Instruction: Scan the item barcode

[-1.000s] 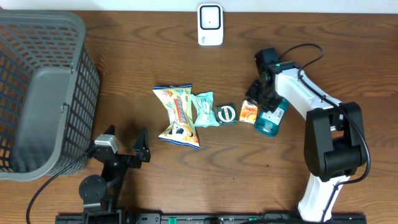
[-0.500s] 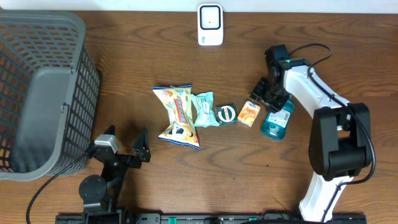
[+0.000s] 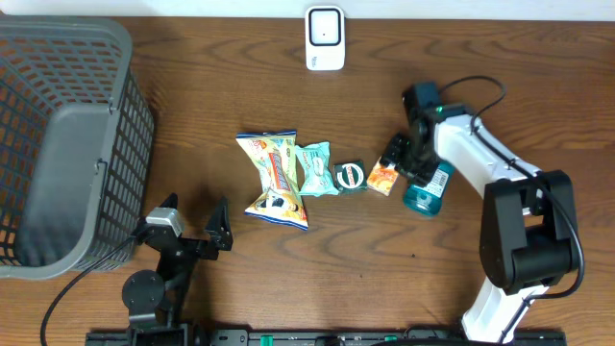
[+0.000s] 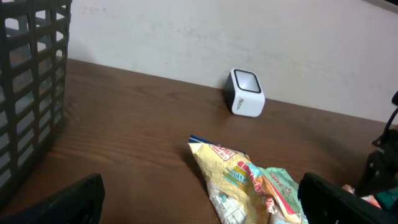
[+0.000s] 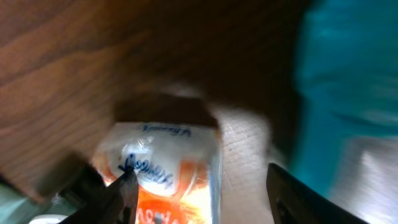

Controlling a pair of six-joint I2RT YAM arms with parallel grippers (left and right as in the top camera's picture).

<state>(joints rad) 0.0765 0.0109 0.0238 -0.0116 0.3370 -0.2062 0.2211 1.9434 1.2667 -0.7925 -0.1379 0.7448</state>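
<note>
- Straddling the orange packet (image 3: 383,175) with right claw (image 3: 405,160) parted, gripping nothing; left claw (image 3: 192,219) wide, empty.
- Lying flat on the surface (image 3: 288,288), just beside the teal bottle (image 3: 424,188).
- Probably light, crinkly, slippery; best pinched across the narrow sides.

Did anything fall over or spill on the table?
The teal bottle seems to lie on its side, slanted, beside the orange packet near the right gripper. No spill shows. The snack bags sit in a rough row, and nothing looks broken.
</note>
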